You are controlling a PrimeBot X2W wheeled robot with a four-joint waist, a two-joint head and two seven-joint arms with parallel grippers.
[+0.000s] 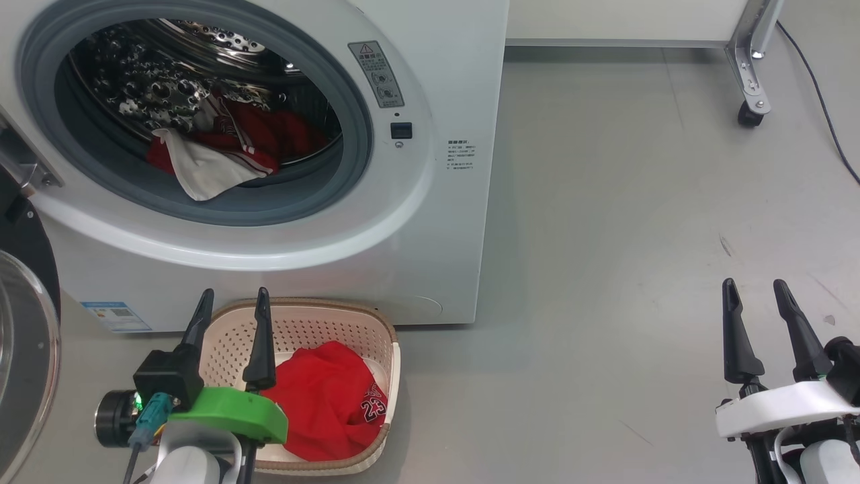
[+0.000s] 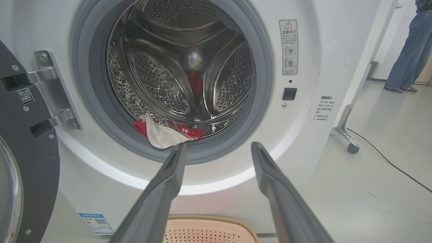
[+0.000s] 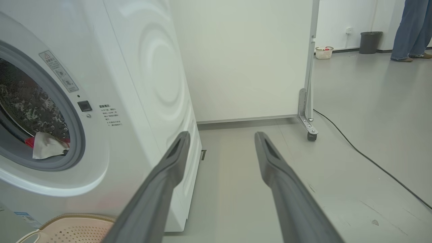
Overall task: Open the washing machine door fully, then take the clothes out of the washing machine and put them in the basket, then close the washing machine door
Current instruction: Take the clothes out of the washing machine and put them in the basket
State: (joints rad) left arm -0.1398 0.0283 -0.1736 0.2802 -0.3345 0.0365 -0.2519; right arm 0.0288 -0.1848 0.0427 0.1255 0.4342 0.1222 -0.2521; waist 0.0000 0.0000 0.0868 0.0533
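Red jersey (image 1: pixel 322 396) occupies basket (image 1: pixel 302 329), head view; left end effector (image 1: pixel 234 292), right end effector (image 1: pixel 754 282) spread.

Bright even light, soft shadow beside the washing machine (image 1: pixel 443 222), glints in the drum (image 2: pixel 182 67), wide-angle edge bending

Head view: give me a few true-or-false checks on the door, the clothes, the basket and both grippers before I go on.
1. The door stands open. True.
2. The basket is empty. False: a red jersey lies in it.
3. A red-and-white garment lies in the drum. True.
4. The left gripper is shut on the jersey. False: it is open and holds nothing, by the basket.
5. The right gripper reaches into the drum. False: it is open over the floor, to the right of the washing machine.
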